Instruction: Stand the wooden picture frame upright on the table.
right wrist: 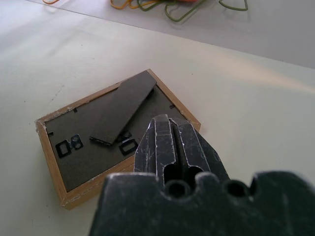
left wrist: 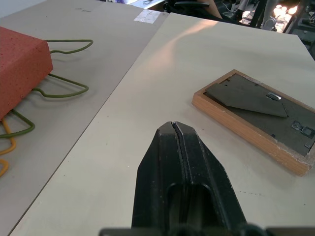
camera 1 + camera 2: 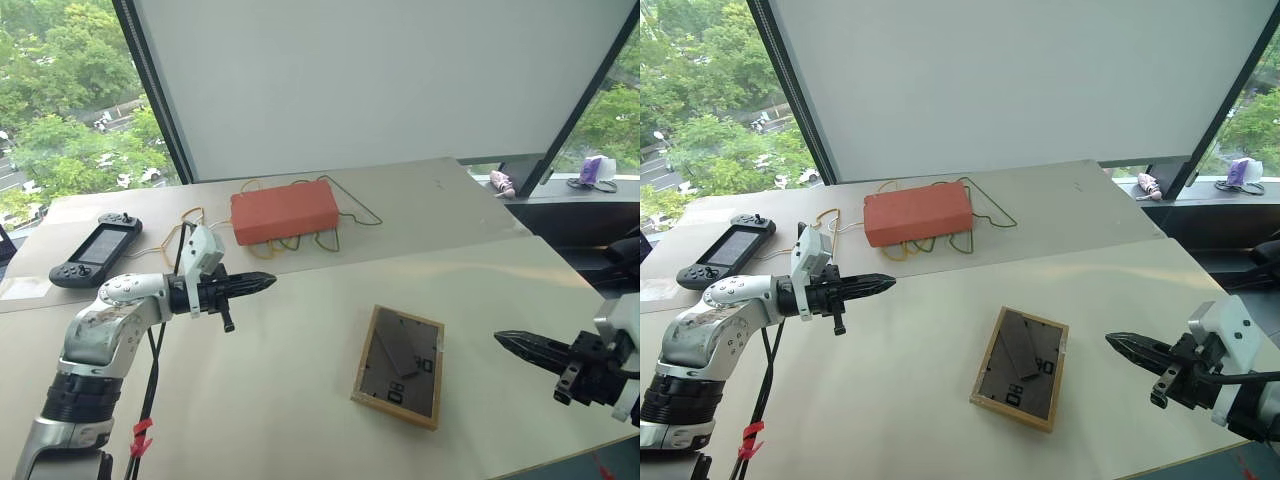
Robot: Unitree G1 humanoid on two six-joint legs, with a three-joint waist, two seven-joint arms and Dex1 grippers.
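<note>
Left eye view: wooden picture frame [image 3: 399, 366] lies prop-up on the table [image 3: 300, 400] between empty, closed left gripper [image 3: 262, 283] and right gripper [image 3: 507, 342]; gripping a long edge looks wisest.

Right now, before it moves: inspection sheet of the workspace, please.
Surface: pale table, a straight seam across it.
Job's things: picture frame flat on the table, dark back panel up, prop folded down against the back.
Clutter: orange-red box and black handheld game console on the far part of the table.
Grippers: left gripper shut, empty, above the table left of the frame; right gripper shut, empty, to the right of the frame. Neither touches it.
Cables: green and yellow wire loops around the box.
Surroundings: windows with trees outside; white blind behind the table.
</note>
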